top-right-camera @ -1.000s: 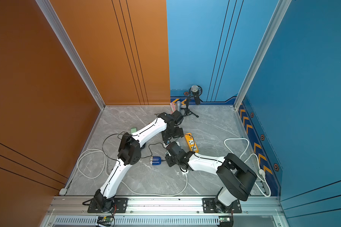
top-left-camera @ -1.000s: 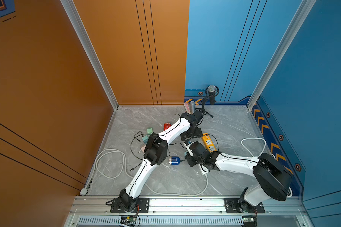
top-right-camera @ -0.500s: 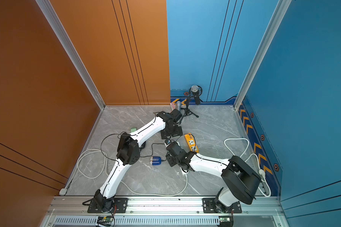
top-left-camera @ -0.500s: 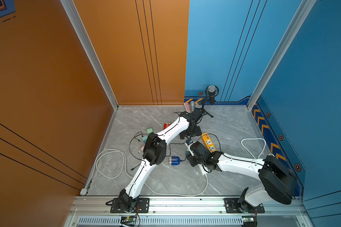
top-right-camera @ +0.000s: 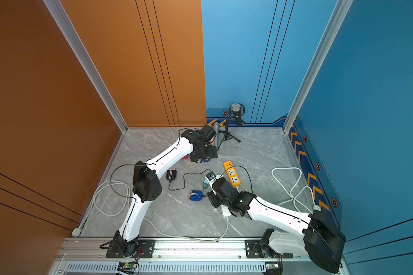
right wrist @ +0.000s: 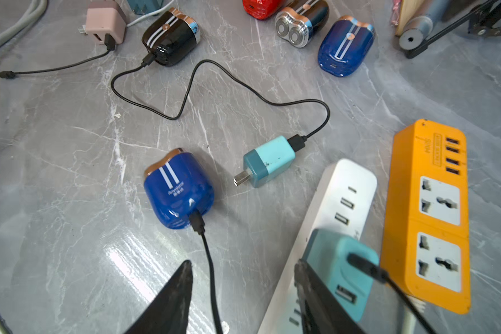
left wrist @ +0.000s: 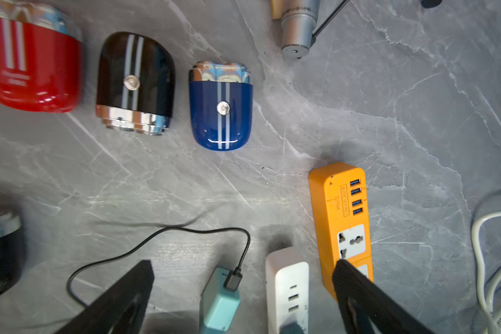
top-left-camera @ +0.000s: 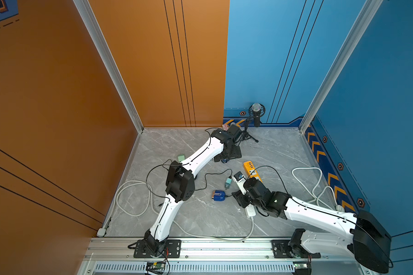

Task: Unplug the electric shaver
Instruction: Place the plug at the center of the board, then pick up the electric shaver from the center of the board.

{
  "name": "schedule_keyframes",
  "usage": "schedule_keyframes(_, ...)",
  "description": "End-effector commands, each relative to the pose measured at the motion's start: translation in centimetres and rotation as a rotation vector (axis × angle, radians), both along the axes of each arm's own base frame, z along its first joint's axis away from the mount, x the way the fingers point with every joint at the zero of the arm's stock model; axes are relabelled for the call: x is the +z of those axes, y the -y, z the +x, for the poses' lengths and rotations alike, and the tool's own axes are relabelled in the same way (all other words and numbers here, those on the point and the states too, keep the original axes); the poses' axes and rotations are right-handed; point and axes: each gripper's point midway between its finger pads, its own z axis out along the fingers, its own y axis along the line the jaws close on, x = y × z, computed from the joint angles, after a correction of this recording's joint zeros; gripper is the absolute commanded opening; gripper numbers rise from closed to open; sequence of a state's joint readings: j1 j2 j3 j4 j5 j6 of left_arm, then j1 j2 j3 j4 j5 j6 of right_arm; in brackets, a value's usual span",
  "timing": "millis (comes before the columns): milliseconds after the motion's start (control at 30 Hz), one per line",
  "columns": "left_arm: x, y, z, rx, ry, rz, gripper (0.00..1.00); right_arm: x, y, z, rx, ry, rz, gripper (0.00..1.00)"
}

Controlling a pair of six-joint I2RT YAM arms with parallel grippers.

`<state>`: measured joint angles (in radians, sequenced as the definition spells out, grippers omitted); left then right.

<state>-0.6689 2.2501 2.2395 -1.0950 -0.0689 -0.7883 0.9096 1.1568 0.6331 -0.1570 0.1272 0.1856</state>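
Note:
A blue electric shaver lies on the grey floor, also seen in both top views. A black cable is plugged into its end and runs back between my right gripper's fingers, which stand apart without pinching it. A teal adapter sits in the white power strip beside one finger. My left gripper hangs open above the floor farther back, holding nothing.
A loose teal adapter is cabled to a black shaver. An orange power strip lies beside the white one. Red, black and blue shavers lie below the left gripper. A microphone tripod and white cable loops are nearby.
My right gripper's jaws have spread apart over the last second. The left gripper has shifted slightly toward the back wall.

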Motion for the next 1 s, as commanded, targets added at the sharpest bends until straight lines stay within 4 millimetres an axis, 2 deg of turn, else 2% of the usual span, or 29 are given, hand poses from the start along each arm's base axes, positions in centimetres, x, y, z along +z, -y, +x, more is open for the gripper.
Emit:
schedule_keyframes(0, 1.8, -3.5, -0.2, 0.002, 0.04, 0.077, 1.0, -0.4, 1.1, -0.3, 0.011, -0.001, -0.027, 0.62)
schedule_keyframes(133, 1.5, -4.3, -1.0, -0.014, 0.026, 0.101, 1.0, -1.7, 1.1, -0.1, 0.026, -0.038, -0.058, 0.62)
schedule_keyframes(300, 0.9, -5.2, -2.0, -0.006, 0.005, 0.127, 0.99, -2.2, 0.9, 0.0, 0.026, -0.064, -0.044, 0.62)
schedule_keyframes(500, 0.3, -6.4, -2.8, 0.002, -0.015, 0.16, 0.99, -2.7, 1.9, -0.3, -0.009, -0.117, -0.053, 0.62)
schedule_keyframes(633, 0.2, -6.7, -2.9, 0.004, -0.019, 0.162, 0.99, -3.1, 3.3, -1.0, -0.064, -0.18, -0.087, 0.62)
schedule_keyframes(967, 0.0, -6.8, -2.8, -0.002, -0.031, 0.15, 0.99, -1.7, 5.3, -2.6, -0.18, -0.293, -0.08, 0.65)
